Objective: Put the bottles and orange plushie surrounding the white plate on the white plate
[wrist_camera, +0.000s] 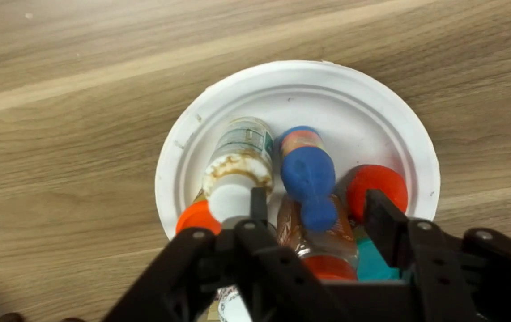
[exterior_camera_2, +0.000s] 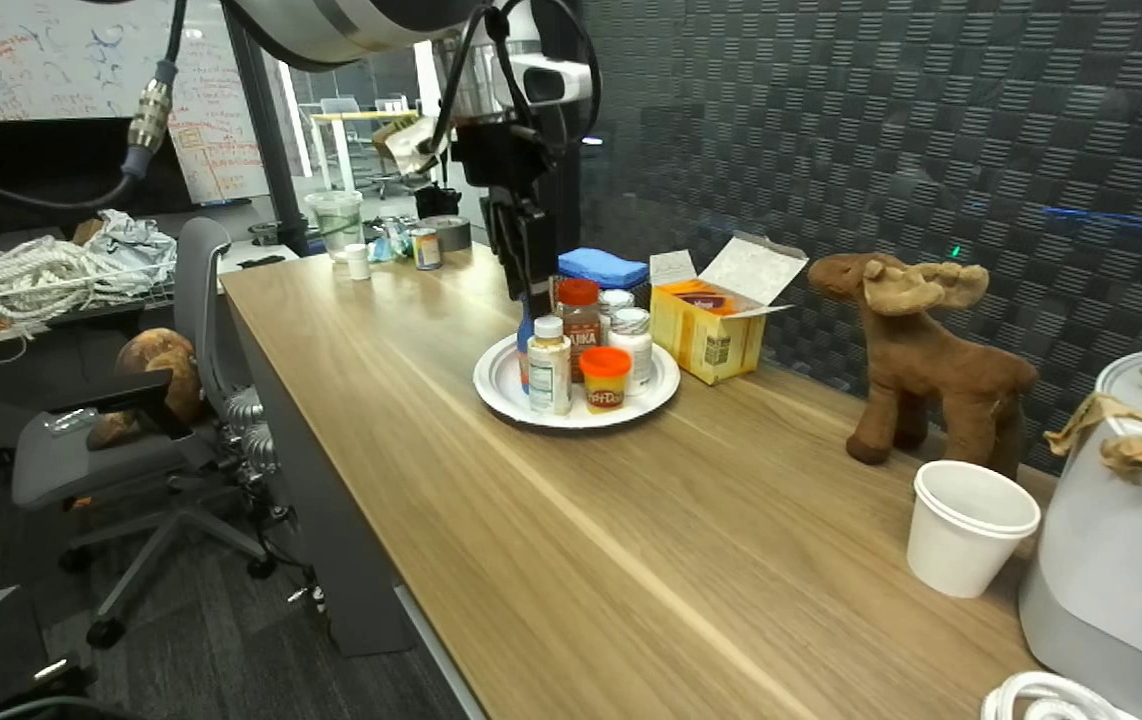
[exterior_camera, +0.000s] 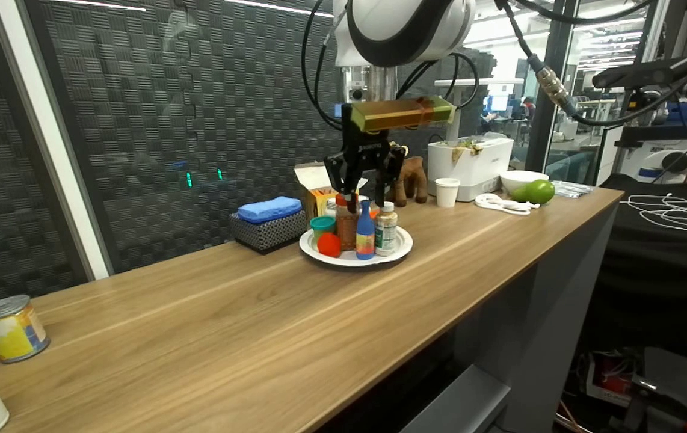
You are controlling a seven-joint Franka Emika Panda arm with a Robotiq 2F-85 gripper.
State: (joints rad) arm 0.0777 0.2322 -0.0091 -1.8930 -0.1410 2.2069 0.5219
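Placement is judged near complete, only withdrawal left: on the white plate (wrist_camera: 340, 116), by the wrist view, the brown-streaked white bottle (wrist_camera: 240, 165) is found upright at ten o'clock, the blue bottle (wrist_camera: 307, 172) at twelve, the round orange plushie (wrist_camera: 376, 179) at three. The gripper (wrist_camera: 316, 197) is parted around the blue bottle, nothing held.

Soft light lies beneath the pincer (wrist_camera: 316, 201), dark and blurred in the wrist view; above it, glare streaks (exterior_camera: 277, 8) shine in an exterior view.
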